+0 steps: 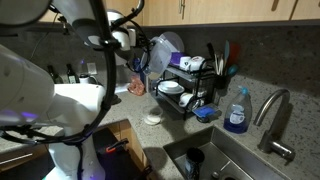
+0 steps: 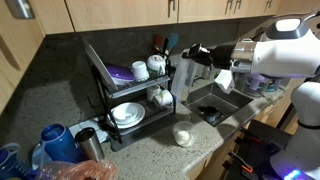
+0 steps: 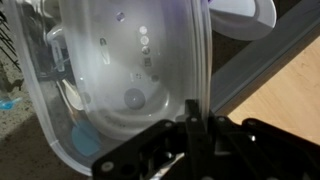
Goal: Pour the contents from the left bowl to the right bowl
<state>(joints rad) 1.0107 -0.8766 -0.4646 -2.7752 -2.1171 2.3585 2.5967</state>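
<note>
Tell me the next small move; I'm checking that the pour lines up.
Probably shift the held bowl sideways over the bowl on the counter before tipping it. The end effector grips its rim, and in an exterior view it hangs off to one side.

White glossy arm links (image 2: 285,50), black cables (image 1: 98,25), black pincer (image 3: 198,118).

A white robot arm (image 2: 285,55) stretches out roughly level in an exterior view, ending in a black gripper (image 2: 193,55). From the wrist, its two fingers (image 3: 188,132) are squeezed close together, pinching the rim of a clear bowl (image 3: 130,80). The bowl's wall stands just beyond the fingertips, its hollow turned toward the wrist.
</note>
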